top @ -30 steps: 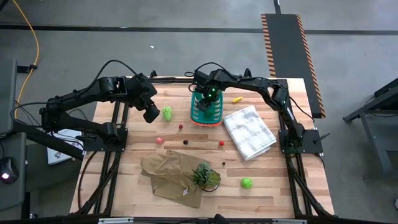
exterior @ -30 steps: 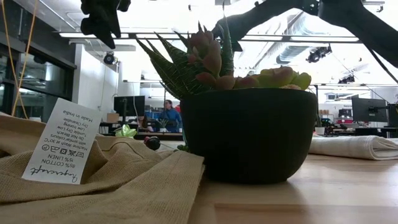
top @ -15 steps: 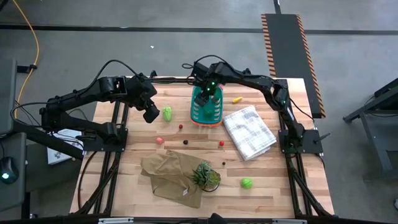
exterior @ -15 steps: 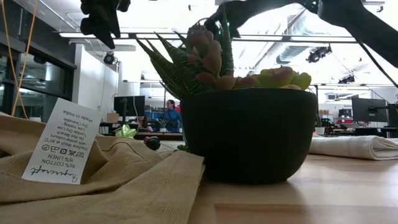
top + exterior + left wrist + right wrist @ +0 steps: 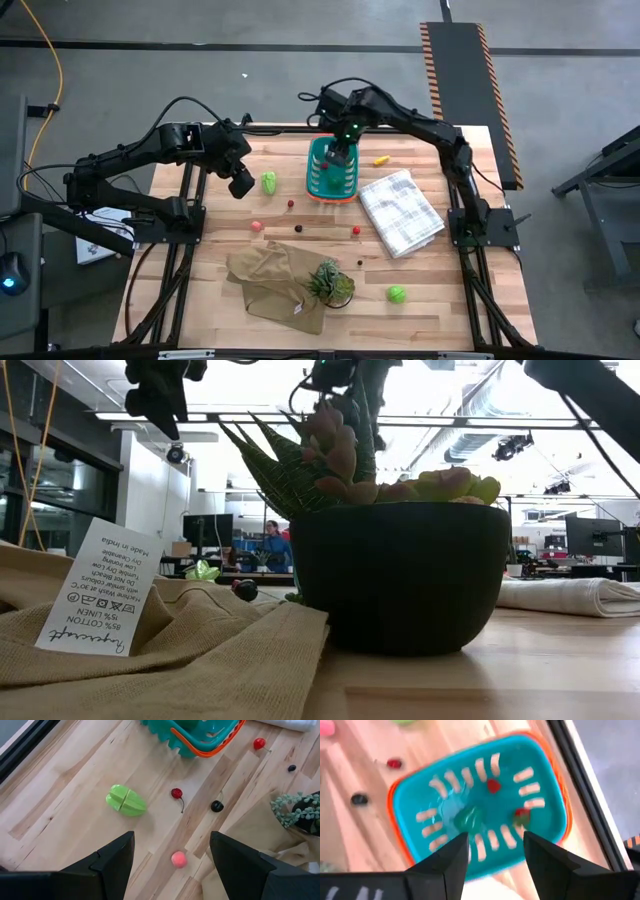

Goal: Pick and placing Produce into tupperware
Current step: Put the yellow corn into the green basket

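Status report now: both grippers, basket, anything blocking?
Right gripper open above basket, nothing held. Left gripper open over green piece. Nothing blocking.

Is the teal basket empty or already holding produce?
Holding produce: the teal basket shows two small red pieces and a dark green one inside.

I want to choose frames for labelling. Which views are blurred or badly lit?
Right wrist view: the basket is smeared by motion blur. Low view: bright ceiling lights behind leave the plant pot a dark silhouette; the cloth tag stays readable. Left wrist view: sharp, the green piece crisp. High view: evenly lit.
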Robot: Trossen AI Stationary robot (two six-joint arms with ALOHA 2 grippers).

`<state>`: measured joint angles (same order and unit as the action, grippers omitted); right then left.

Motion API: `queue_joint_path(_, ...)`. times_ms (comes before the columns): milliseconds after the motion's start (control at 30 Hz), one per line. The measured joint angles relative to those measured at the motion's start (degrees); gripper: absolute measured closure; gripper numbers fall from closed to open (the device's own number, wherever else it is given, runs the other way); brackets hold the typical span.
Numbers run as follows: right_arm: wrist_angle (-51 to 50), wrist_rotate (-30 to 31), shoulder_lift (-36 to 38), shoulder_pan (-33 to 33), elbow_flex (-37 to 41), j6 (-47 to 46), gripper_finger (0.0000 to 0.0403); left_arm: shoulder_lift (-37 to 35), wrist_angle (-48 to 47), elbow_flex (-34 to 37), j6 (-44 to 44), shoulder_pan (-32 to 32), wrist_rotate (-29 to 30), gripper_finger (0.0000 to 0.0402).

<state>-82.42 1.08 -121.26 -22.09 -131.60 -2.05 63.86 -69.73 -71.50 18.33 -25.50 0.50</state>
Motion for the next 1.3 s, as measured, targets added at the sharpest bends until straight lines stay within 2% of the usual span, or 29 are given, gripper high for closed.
queue_joint_path(267,-2.5,4.6,4.8,2.3,0.3,0.1,0.0224,0.0,-0.8,0.0,0.0,0.0,-0.1,0.0153)
queue_joint_path(533,-4.5,5.1,7.3,2.5,0.3,-1.0,0.0225,0.0,-1.2,0.0,0.1,0.0,-0.1,0.0153)
queue_joint_path(733,-3.3,8.0,9.9,2.5,2.6,-1.3,0.0225,0.0,-1.5,0.0,0.1,0.0,-0.3,0.0153)
queue_joint_path(833,1.9,8.0,13.5,2.5,10.0,-2.3,0.0225,0.0,-2.0,0.0,0.1,0.0,-0.7,0.0153)
queue_joint_path(1067,18.8,6.4,27.0,1.6,36.6,-11.2,0.0225,0.0,-2.3,0.0,-1.1,0.0,-0.7,0.0153)
queue_joint_path(1167,21.0,5.8,31.4,-0.1,44.0,-18.9,0.0225,0.0,-2.3,0.0,-1.2,0.0,-0.7,0.0153)
queue_joint_path(1300,19.9,5.1,34.9,-2.8,50.2,-27.5,0.0225,0.0,-2.3,0.0,-1.4,0.0,-0.7,0.0153)
